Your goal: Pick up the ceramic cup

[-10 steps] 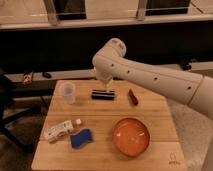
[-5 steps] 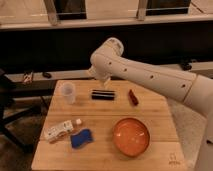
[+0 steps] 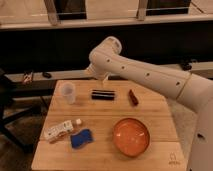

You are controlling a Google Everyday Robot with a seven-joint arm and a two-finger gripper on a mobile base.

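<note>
Approach to the ceramic cup (image 3: 68,92)
The open pincer (image 3: 101,77) hung over the surface's (image 3: 102,117) rear edge; it would best swing across and straddle the cup squarely.

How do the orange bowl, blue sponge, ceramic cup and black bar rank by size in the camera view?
1. orange bowl
2. blue sponge
3. ceramic cup and black bar: about alike, not ranked.
The gripper hangs near the bar, open.

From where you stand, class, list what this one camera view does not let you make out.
All in the camera view:
Gripper, hanging over the far edge of the table, right of the cup: its far side, turned from the camera.
Arm: its base, cut off by the right edge.
Bottle: label too small to read.
</note>
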